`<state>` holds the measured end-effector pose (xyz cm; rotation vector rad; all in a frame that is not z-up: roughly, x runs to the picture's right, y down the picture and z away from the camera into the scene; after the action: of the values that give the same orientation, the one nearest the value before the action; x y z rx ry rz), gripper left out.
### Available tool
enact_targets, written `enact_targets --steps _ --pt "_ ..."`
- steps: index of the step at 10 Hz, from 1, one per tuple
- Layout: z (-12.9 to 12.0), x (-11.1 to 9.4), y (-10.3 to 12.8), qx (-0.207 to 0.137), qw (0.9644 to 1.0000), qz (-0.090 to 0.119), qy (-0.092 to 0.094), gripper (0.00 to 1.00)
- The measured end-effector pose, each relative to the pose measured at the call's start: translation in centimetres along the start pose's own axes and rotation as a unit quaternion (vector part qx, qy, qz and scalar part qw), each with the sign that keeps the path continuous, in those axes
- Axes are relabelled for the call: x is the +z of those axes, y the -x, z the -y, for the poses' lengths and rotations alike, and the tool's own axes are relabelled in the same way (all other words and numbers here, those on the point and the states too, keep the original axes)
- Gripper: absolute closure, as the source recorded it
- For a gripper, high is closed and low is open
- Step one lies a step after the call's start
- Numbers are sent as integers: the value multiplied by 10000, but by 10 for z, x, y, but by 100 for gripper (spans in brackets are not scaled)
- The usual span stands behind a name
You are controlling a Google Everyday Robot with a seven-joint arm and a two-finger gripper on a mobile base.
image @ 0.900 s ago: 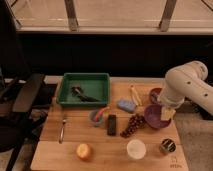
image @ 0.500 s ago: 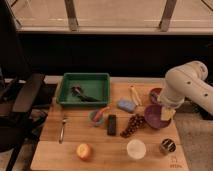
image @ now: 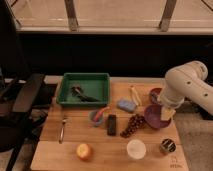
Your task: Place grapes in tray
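The grapes, a dark purple-red bunch, lie on the wooden table just right of a black block. The green tray stands at the table's back left, with a dark utensil inside it. My white arm comes in from the right. My gripper hangs at the arm's lower end, over the right rim of a purple bowl. It is to the right of the grapes and apart from them.
Also on the table are a small grey bowl with a red item, a blue sponge, a banana, a dark red bowl, a white cup, a can, an orange fruit and a fork. A black chair stands at the left.
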<state>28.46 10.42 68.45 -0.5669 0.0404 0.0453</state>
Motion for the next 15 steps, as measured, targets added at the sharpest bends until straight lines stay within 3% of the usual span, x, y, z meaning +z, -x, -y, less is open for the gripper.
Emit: enact_targets --steps 10,11,12,15 --pt "0 -1 -1 -6 10000 8 -10 35" --pt "0 -1 1 -42 10000 65 -17 35" --pt "1 -4 7 -122 9995 289 -19 35" --pt "2 -4 55 -491 9959 761 73 35"
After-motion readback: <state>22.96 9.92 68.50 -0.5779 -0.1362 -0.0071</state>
